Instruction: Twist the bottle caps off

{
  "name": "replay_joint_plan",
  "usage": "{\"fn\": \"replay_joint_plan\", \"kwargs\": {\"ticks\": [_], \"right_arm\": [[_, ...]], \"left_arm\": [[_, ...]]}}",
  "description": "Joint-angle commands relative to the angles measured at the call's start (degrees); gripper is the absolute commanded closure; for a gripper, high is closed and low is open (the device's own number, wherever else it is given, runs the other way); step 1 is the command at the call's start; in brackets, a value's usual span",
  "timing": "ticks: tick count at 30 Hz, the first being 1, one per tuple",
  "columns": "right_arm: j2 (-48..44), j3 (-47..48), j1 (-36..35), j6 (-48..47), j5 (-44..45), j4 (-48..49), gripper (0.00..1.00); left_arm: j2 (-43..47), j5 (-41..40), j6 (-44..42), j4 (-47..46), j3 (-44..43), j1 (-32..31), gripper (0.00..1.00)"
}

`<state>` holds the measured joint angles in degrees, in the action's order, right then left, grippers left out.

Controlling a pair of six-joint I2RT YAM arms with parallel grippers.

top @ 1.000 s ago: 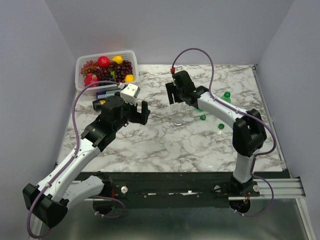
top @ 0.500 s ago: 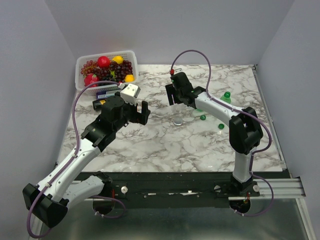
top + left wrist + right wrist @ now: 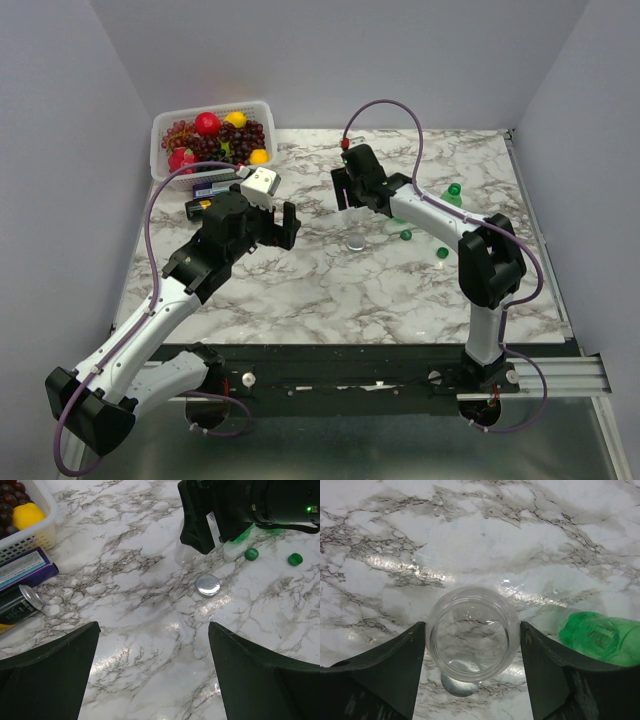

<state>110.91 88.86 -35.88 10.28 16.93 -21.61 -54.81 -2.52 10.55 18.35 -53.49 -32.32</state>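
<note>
my right pincer (image 3: 471, 650) gripped clear bottle (image 3: 469, 630), jaws part-open round it, uncapped. silver cap (image 3: 207, 585) lay on table (image 3: 470, 530) just beneath. left pincer (image 3: 153, 630) hung wide open, empty. risk: bottle set on cap wd tip, or knock green bottle (image 3: 600, 637) beside.

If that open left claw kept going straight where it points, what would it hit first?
Probably the marble tabletop, with the left gripper landing well beyond the round silvery-grey cap. The right gripper, shut on the squat clear bottle, sits nearer. Depth is uncertain.
</note>
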Motion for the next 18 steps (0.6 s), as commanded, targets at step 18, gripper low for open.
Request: {"fn": "replay_joint_plan", "kwargs": {"ticks": [18], "right_arm": [[-7.81, -2.29, 0.2, 0.0, -1.02, 0.69, 0.0]], "left_arm": [[0.84, 1.03, -0.09, -0.51, -0.73, 0.24, 0.01]]}}
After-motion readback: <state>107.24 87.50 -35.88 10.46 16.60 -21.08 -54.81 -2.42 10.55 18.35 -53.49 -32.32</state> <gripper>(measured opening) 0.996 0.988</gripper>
